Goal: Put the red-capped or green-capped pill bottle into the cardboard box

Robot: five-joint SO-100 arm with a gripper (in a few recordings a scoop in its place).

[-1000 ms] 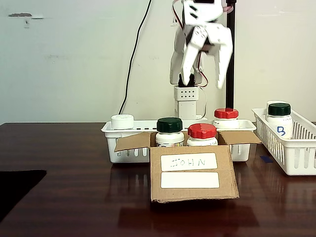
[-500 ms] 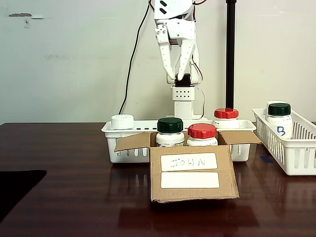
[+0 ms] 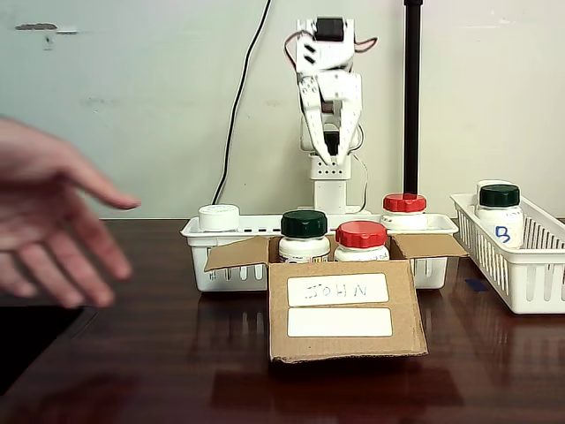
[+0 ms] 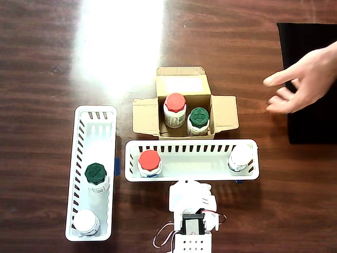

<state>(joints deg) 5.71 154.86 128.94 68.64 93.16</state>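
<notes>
The cardboard box (image 3: pixel 342 346) marked "JOHN" stands open in front of the middle basket, its flaps (image 4: pixel 145 116) spread. Two bottles stand upright inside it: a red-capped pill bottle (image 3: pixel 361 237) (image 4: pixel 175 108) and a green-capped one (image 3: pixel 304 231) (image 4: pixel 199 119). My white gripper (image 3: pixel 331 157) hangs behind the baskets over the arm's base, pointing down, well above and behind the box. Its fingers are shut with nothing between them. From overhead the folded arm (image 4: pixel 192 199) sits at the bottom edge.
The middle white basket (image 3: pixel 231 261) (image 4: pixel 195 159) holds a red-capped bottle (image 3: pixel 404 208) (image 4: pixel 149 162) and a white-capped one (image 3: pixel 218 216) (image 4: pixel 240 158). A side basket (image 3: pixel 523 269) (image 4: pixel 96 126) holds a green-capped bottle (image 3: pixel 500 212) (image 4: pixel 96 176). A person's hand (image 3: pixel 53 221) (image 4: pixel 303 79) reaches in over a black mat (image 4: pixel 308 42).
The arm has swung from upper right to centre and dropped lower, its fingers narrowing. A person's hand has come into the fixed view from the left. The bottles and box have not moved.
</notes>
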